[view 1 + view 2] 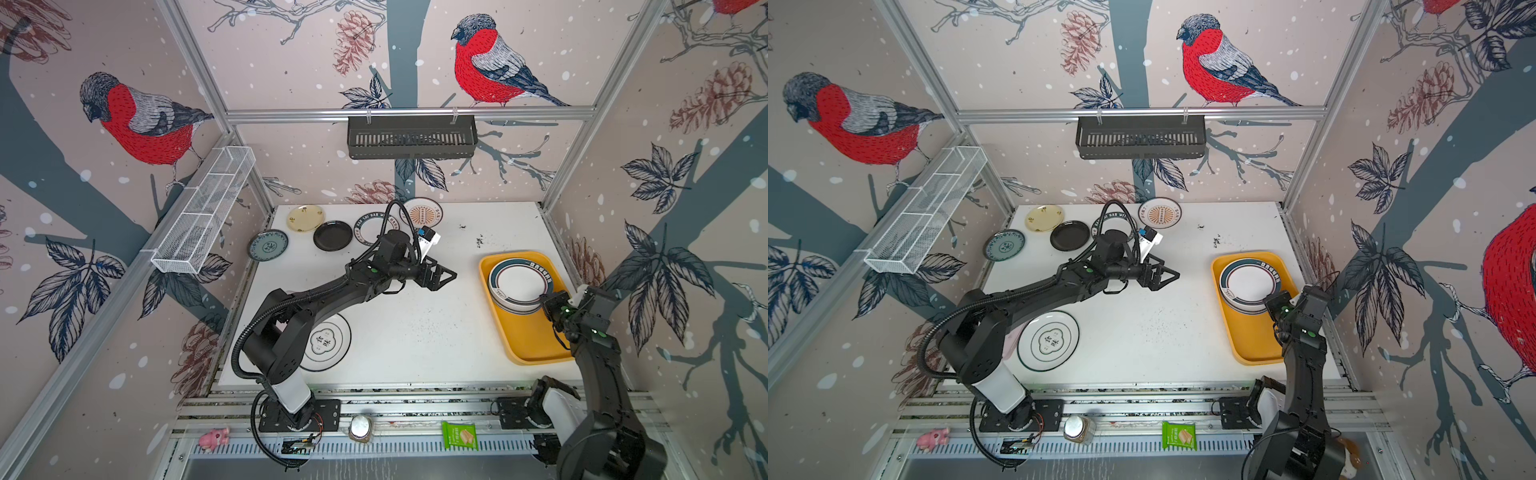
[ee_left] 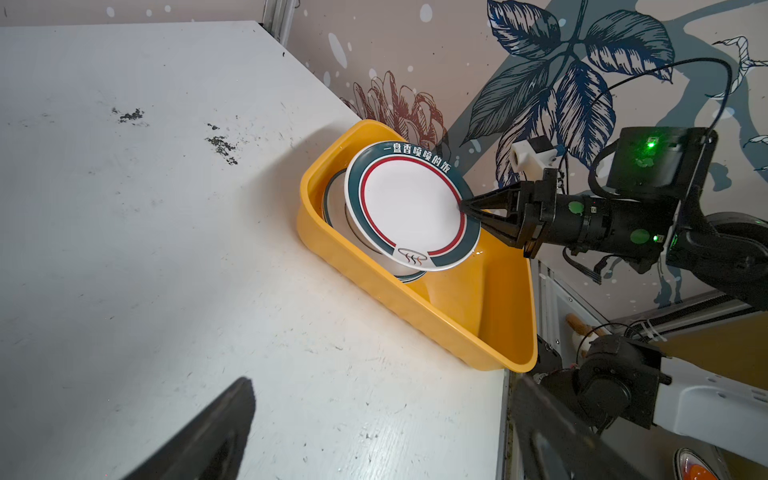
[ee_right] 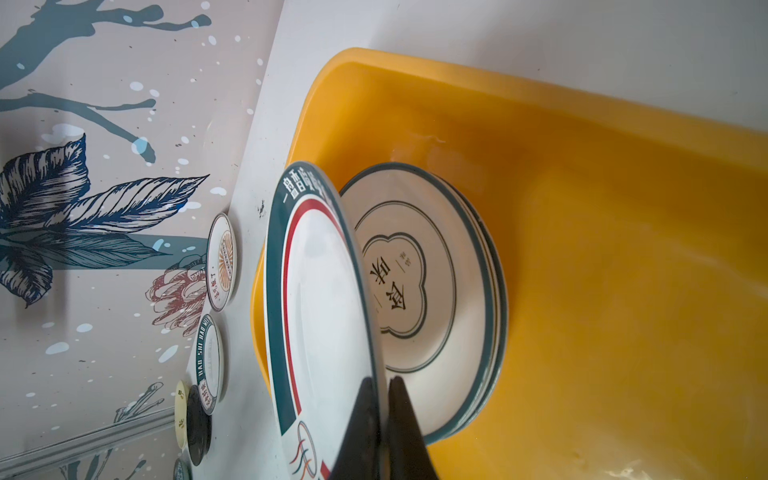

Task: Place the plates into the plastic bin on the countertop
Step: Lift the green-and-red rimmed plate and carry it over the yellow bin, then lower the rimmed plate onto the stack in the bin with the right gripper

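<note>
Pinches the green-rimmed plate point(image 2: 409, 208) with the right gripper point(image 2: 463, 206) over the yellow bin point(image 2: 415, 307), holds the left gripper point(image 1: 449, 273) spread wide.

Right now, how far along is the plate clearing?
Done: a stack of green-rimmed white plates sits in the mustard-yellow plastic bin. In hand: the right end effector is shut on a green-and-red-rimmed white plate, tilted over that stack. Remaining: six on the white countertop: blue-grey patterned plate, cream-yellow plate, black plate, letter-rimmed plate, orange-sunburst plate, large black-emblem plate. The left end effector hangs open.
</note>
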`<state>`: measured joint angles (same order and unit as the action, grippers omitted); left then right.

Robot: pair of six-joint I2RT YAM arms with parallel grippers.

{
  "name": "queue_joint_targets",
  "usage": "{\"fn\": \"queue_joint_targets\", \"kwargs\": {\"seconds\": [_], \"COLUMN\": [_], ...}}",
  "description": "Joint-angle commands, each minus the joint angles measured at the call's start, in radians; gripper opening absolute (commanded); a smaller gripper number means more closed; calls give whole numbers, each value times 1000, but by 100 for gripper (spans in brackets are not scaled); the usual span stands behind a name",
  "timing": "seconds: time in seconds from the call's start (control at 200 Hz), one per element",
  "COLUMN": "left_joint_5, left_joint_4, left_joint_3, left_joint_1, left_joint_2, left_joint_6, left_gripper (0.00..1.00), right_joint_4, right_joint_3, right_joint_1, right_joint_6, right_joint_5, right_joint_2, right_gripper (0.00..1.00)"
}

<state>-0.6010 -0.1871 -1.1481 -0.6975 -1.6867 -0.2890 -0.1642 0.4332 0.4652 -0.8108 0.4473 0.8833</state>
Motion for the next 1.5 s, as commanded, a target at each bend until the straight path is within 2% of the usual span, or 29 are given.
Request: {"fn": "queue_joint_targets", "kwargs": {"seconds": [0.0,0.365,0.57,0.821,1.021,1.156,1.251,1.491], "left_joint_5": [-3,26,55,73,77,79,79,80], "left_joint_4": [-12,1,12,23,27,39,38,38], "left_joint_3": [-6,-15,-13,-25,-48,-57,-60,-61], "left_joint_1": [-3,-2,-2,-2,-2,-1,-1,-2], "left_joint_2": [2,-5,-2,-21,-47,-62,-64,-70], "left_joint_6": [11,6,3,7,1,-5,-5,-5], "left_gripper": [97,96,96,96,96,96,96,96], "right_joint_4": [98,187,184,172,175,164,155,137], "right_joint_3": [-11,5,25,21,22,28,32,44], "right_joint_1": [1,-12,-36,-48,-48,-48,-49,-48], "right_joint_6": [13,35,67,81,81,95,96,103], "right_joint_5": [44,21,4,-46,-59,-69,-77,-87], "right_joint_2": [33,147,227,256,274,278,281,277], "right_gripper": [2,2,3,6,14,14,24,31]}}
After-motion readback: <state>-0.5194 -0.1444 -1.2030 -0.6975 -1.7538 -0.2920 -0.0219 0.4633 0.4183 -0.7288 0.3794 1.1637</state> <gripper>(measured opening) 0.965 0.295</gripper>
